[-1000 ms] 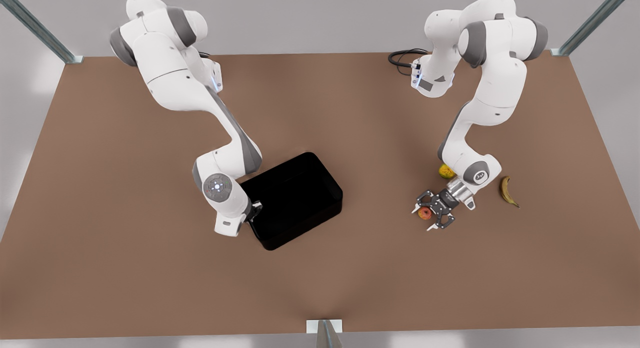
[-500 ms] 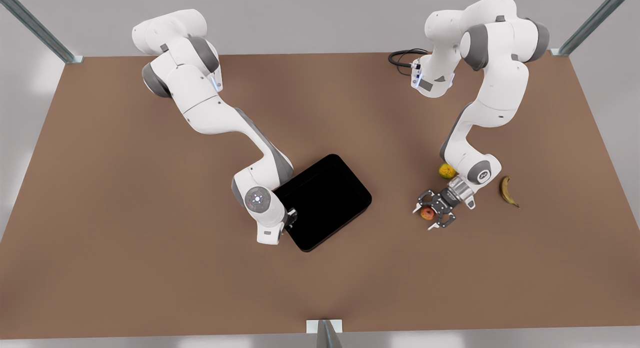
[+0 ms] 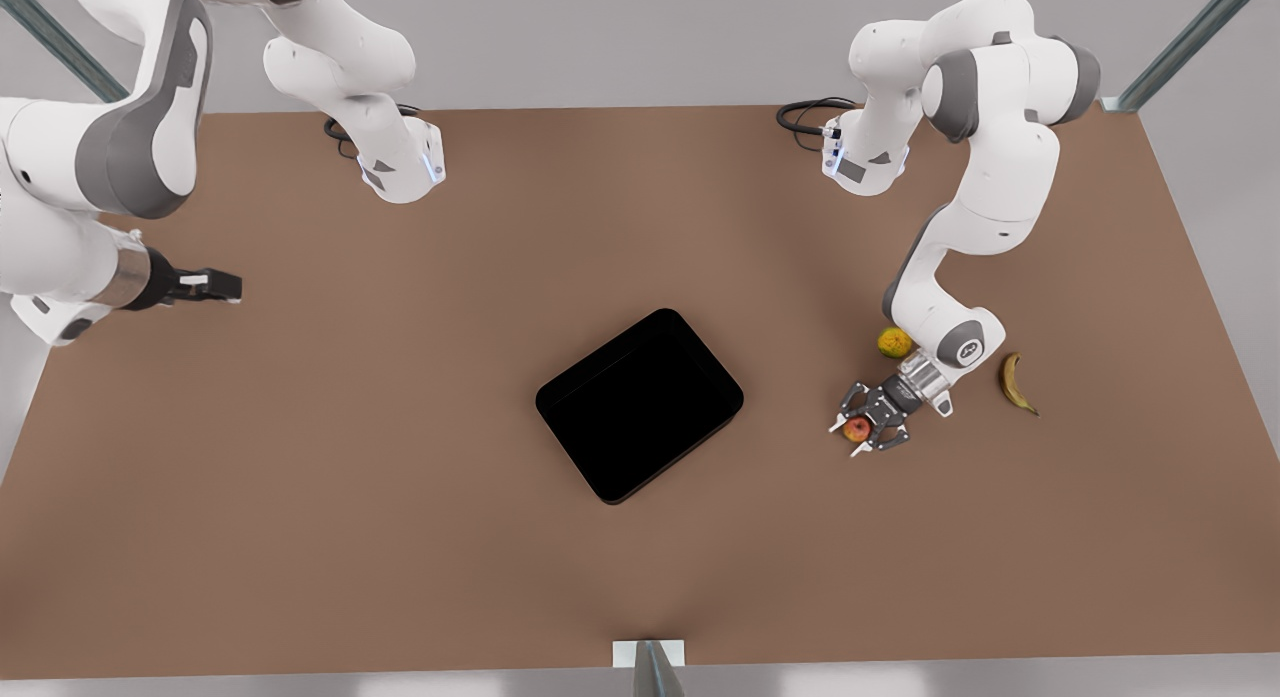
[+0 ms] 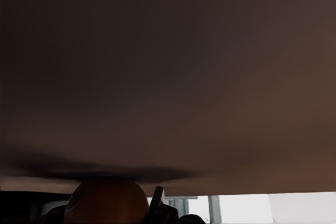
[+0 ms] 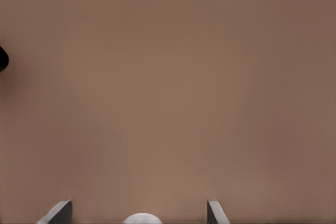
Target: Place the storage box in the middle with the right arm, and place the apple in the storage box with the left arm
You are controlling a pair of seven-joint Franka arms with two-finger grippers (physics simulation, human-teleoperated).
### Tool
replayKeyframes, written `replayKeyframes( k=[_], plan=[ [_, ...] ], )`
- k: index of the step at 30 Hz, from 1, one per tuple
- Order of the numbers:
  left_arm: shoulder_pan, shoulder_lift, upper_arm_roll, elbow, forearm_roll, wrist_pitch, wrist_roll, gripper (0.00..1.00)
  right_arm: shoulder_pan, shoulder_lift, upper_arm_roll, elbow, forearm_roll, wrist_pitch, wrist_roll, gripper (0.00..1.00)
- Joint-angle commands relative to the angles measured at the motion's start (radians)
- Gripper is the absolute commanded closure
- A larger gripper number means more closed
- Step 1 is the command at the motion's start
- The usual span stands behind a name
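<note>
The black storage box [image 3: 640,405] lies askew at the table's middle, and one dark corner of it [image 5: 2,59] shows in the right wrist view. The red-orange apple [image 3: 856,429] rests on the table toward the front view's right. My left gripper [image 3: 846,438], the splayed claw, is low around the apple with its fingers drawn in against it. In the left wrist view the apple [image 4: 107,203] sits right under the camera. My right gripper [image 3: 232,286] hangs far off at the front view's left edge, open and empty, its fingertips [image 5: 60,211] wide apart.
A yellow-green fruit [image 3: 894,343] lies just behind the left arm's wrist, and a spotted banana [image 3: 1017,382] lies to its right. A black cable [image 3: 805,115] loops at the back edge. A metal post [image 3: 650,662] stands at the table's front edge.
The right gripper slid the box to the middle, let it go and swung away to the front view's left. The left claw narrowed around the apple.
</note>
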Motion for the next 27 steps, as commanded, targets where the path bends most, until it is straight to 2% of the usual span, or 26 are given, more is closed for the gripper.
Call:
replayKeyframes(
  k=[1,3,5,7,10,13,14,18,19,22,26,27],
  plan=[
    [0.0,0.0,0.0,-0.001,-0.027,-0.001,0.003,0.71,0.002,0.001,0.0,0.0,0.0,0.0,0.0,0.0],
    [-0.001,-0.034,0.001,-0.002,-0.024,-0.001,-0.017,0.79,0.002,0.004,0.005,0.0,0.0,0.0,-0.002,0.0],
    [-0.001,-0.074,0.04,0.002,0.047,-0.015,-0.151,0.79,0.002,0.009,0.006,0.0,0.003,0.0,-0.002,0.0],
    [-0.005,-0.128,0.09,0.044,0.353,-0.073,-0.2,0.79,0.002,0.013,0.006,0.0,0.005,0.0,-0.003,0.0],
    [-0.011,-0.166,0.08,0.186,0.704,-0.125,-0.304,0.79,0.002,0.016,0.006,0.0,0.005,-0.02,-0.002,0.0],
    [-0.012,-0.157,-0.046,0.372,1.057,-0.137,-0.526,0.79,0.002,0.023,0.006,0.0,0.008,-0.02,0.0,0.0],
    [-0.012,-0.147,-0.124,0.441,1.184,-0.139,-0.635,0.79,0.002,0.023,0.006,0.0,0.008,-0.02,0.0,0.0],
    [-0.015,-0.123,-0.356,0.553,1.381,-0.111,-0.999,0.79,-0.012,0.003,0.006,0.0,0.008,-0.014,-0.029,0.0],
    [-0.026,-0.118,-0.378,0.554,1.381,-0.07,-1.071,0.79,-0.012,-0.011,0.006,-0.02,0.008,-0.005,-0.029,0.0],
    [-0.193,-0.049,-0.379,0.634,1.414,0.08,-1.286,0.79,-0.048,-0.097,0.026,-0.13,0.006,0.067,-0.029,0.0],
    [-0.344,0.029,-0.379,0.653,1.413,0.3,-1.429,0.77,-0.055,-0.086,0.033,-0.135,0.008,0.072,-0.031,0.0],
    [-0.371,0.041,-0.379,0.665,1.413,0.324,-1.43,0.0,-0.055,-0.086,0.034,-0.135,0.008,0.072,-0.031,0.0]
  ],
)
